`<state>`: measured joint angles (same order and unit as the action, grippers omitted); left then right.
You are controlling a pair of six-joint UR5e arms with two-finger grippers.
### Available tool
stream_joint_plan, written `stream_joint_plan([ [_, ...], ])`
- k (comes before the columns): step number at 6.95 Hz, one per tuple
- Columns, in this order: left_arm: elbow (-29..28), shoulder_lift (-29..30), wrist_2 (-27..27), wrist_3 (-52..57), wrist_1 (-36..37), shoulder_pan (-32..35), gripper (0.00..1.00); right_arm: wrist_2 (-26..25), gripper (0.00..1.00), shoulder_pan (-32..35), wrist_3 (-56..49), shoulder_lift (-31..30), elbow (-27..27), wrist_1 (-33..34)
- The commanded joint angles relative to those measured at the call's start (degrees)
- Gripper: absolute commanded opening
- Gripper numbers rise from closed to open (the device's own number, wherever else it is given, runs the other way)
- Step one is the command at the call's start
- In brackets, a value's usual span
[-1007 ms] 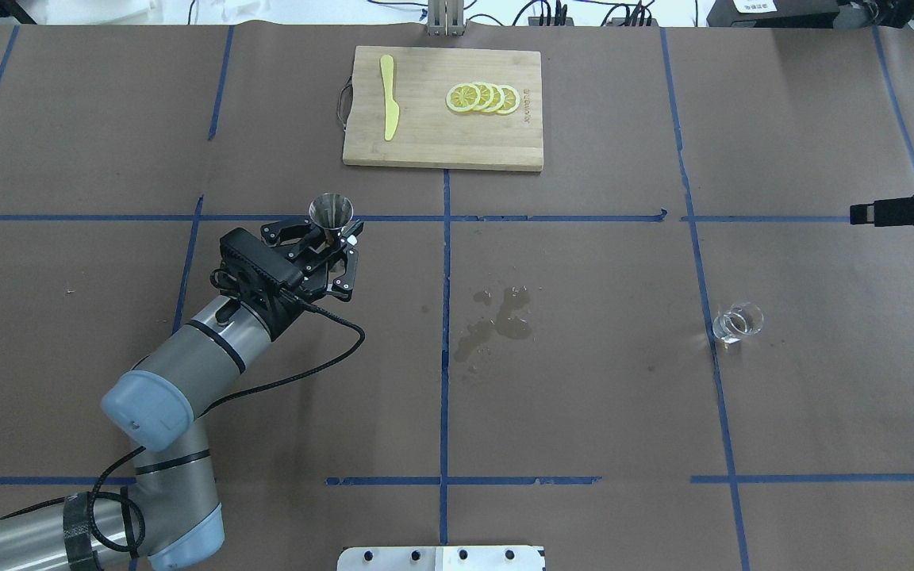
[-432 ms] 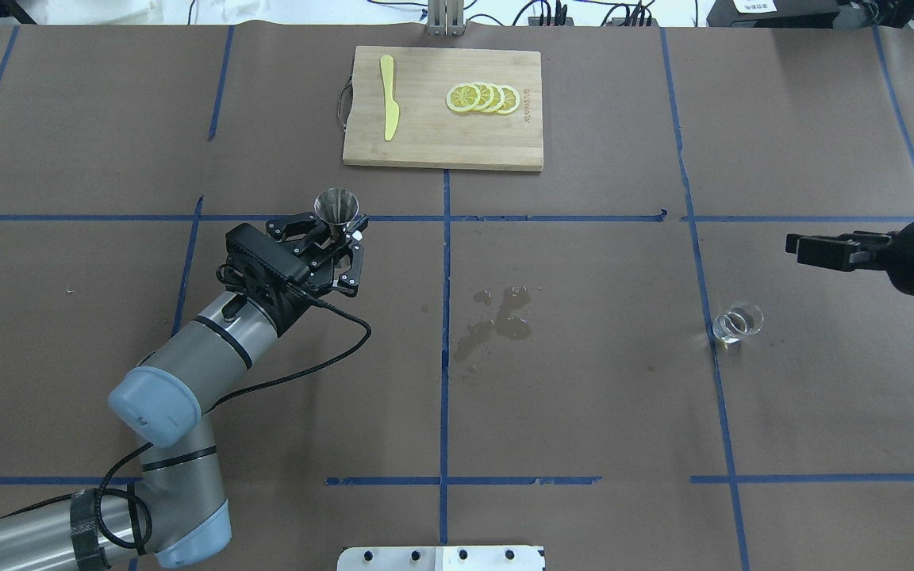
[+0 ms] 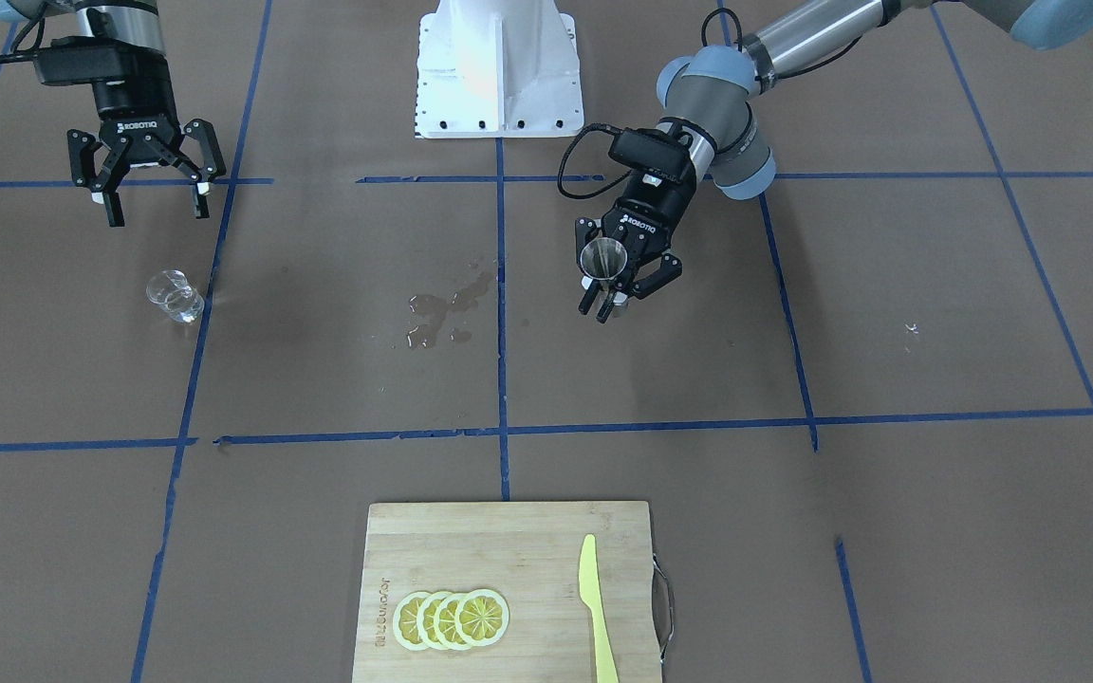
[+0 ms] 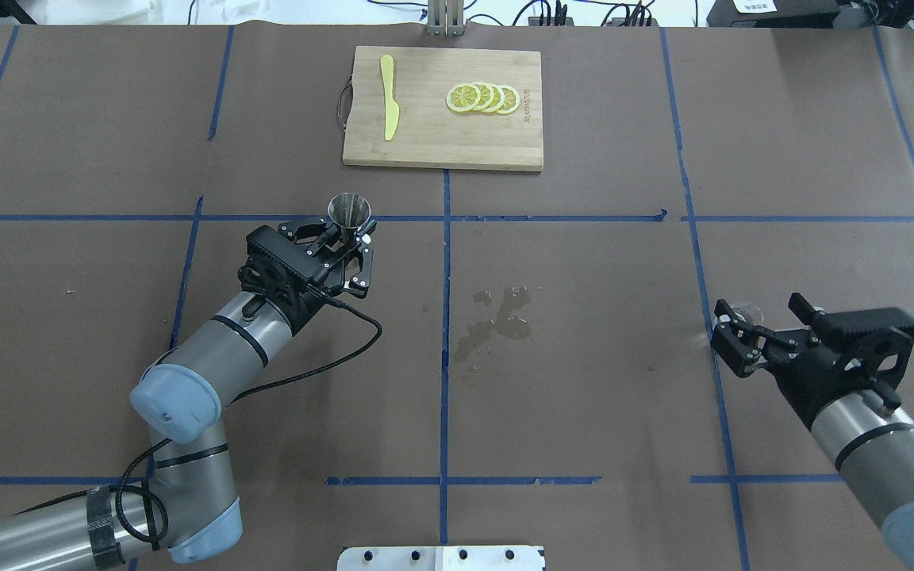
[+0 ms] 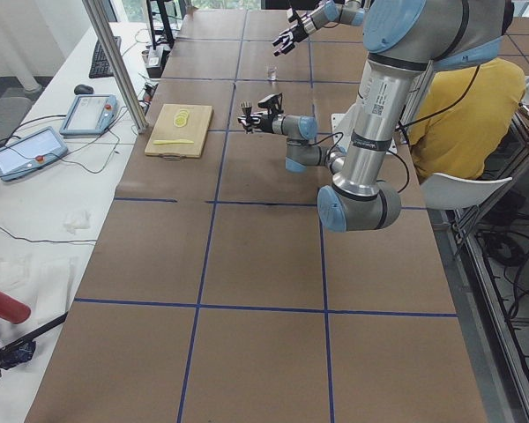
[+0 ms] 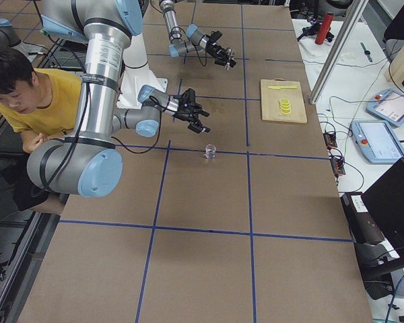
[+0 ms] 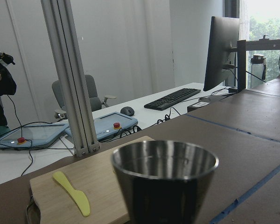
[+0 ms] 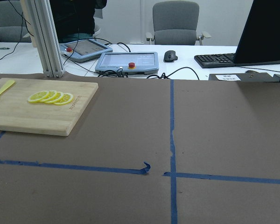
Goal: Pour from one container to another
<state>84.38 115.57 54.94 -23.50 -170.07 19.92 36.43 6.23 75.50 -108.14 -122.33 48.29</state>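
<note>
My left gripper (image 4: 346, 236) is shut on the waist of the shiny steel jigger (image 4: 349, 209), held upright above the table left of centre. The jigger's mouth (image 7: 164, 161) shows in the lower middle of the left wrist view. The small clear glass cup (image 3: 175, 296) stands on the table at my right side. Above it and slightly toward my base, my right gripper (image 3: 156, 213) hangs open with nothing between its fingers. In the overhead view the right gripper (image 4: 731, 342) covers most of the cup. The right wrist view shows neither the cup nor the fingers.
A wet spill (image 4: 497, 317) darkens the paper near the table's middle. A wooden cutting board (image 4: 441, 147) lies at the far edge with lemon slices (image 4: 482, 97) and a yellow plastic knife (image 4: 388, 95). Blue tape lines cross the brown table cover.
My right arm has swung in from the right edge and now hangs over the glass cup. The left arm has shifted a little to the right with the jigger in it.
</note>
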Motion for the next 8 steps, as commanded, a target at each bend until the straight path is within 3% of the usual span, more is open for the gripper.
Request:
stream_joint_plan([
  [1,-0.8,0.53,0.26,-3.62,-0.08,-0.14,0.0,-10.74,0.98,-6.83,8.05,-0.23,7.25,0.06],
  [5,-0.88,0.96,0.08,-4.53,0.0,-0.14,0.0,-17.34,0.98,-7.63,14.67,4.75,19.29,-0.03],
  [8,-0.88,0.97,0.08,-4.53,0.0,-0.14,0.0,-17.53,0.96,-7.54,15.11,6.09,21.96,-0.65],
])
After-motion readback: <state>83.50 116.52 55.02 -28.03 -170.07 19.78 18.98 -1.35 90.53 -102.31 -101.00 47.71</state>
